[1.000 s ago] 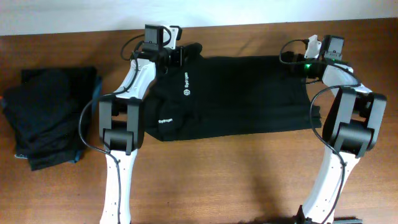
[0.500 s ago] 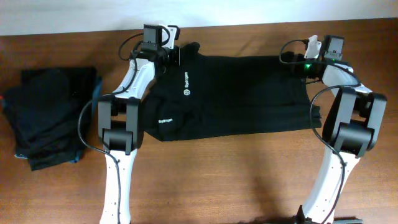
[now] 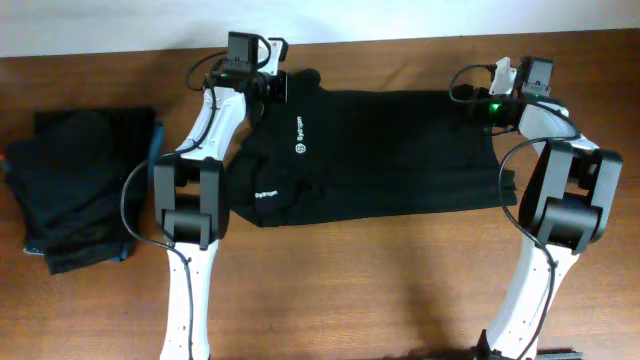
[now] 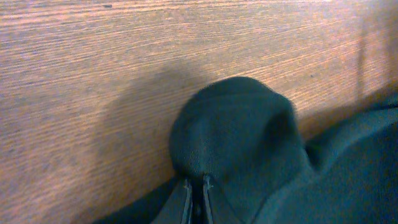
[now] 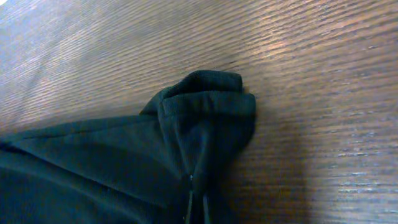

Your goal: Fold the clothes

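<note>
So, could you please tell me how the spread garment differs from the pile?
The spread garment lies flat and wide; the pile is folded and stacked. The garment shows white print; the pile, a teal edge. The left claw and right claw pinch the garment; nothing holds the pile. Both are black fabric.

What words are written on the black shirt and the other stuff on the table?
Round white logo with tiny print beside it, on the spread black shirt: too small to read.
White label on the same shirt: blurred, unreadable.
Dark stack: no writing shows.
</note>
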Controlling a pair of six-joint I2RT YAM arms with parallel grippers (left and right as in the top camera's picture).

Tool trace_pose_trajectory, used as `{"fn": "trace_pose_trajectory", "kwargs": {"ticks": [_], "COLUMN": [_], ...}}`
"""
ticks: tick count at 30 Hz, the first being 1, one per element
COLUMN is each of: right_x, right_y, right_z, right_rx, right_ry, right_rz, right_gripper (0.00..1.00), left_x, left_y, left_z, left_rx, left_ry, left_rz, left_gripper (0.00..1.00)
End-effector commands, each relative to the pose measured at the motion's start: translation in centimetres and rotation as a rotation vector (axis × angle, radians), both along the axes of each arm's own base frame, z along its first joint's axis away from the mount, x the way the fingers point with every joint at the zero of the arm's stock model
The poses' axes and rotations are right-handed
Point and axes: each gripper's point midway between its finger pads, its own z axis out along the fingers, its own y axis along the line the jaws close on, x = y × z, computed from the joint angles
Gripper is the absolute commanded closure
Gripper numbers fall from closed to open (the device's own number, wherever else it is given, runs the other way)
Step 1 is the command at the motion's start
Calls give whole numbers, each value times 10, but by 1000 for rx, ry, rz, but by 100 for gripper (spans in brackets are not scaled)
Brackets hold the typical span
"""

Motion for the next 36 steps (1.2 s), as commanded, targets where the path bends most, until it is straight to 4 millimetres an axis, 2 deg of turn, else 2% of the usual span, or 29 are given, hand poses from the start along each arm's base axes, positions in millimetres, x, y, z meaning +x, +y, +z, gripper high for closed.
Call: {"fn": "trace_pose_trajectory", "kwargs": {"ticks": [1,7,12,17,21,24,26,27,35,36], "right_x": [3,-2,-5,-12,-14,-14,-14,-14,-3,-1], "right_y": [1,2,2,4,2,-4,-11,-13,-20,-21], "right_z": [36,59,74,74,71,70,67,66,68,68], "right_rx": [-10,-12,-16,-8,-21,-49,-84,-93,-125,-128], "right_ry": [-54,-57,-64,-35,-18,-13,-2,-2,-46,-58], "right_rz": [4,2,0,0,-12,-31,-55,-61,-79,-79], "right_gripper": [96,96,96,96,96,96,96,96,96,92], "left_x": [4,-3,-16,-32,-31,-25,-19,-16,3,4], "left_y": [2,10,23,35,35,31,28,27,18,17], "left_z": [67,94,106,102,101,101,96,94,52,46], "left_rx": [-20,-21,-12,1,1,9,13,12,7,7], "left_ry": [-94,-99,-51,30,30,-10,-36,-44,-70,-67], "left_rz": [-10,0,17,32,34,11,-2,-2,-12,-13], "left_gripper": [93,93,93,93,91,85,72,70,66,66]}}
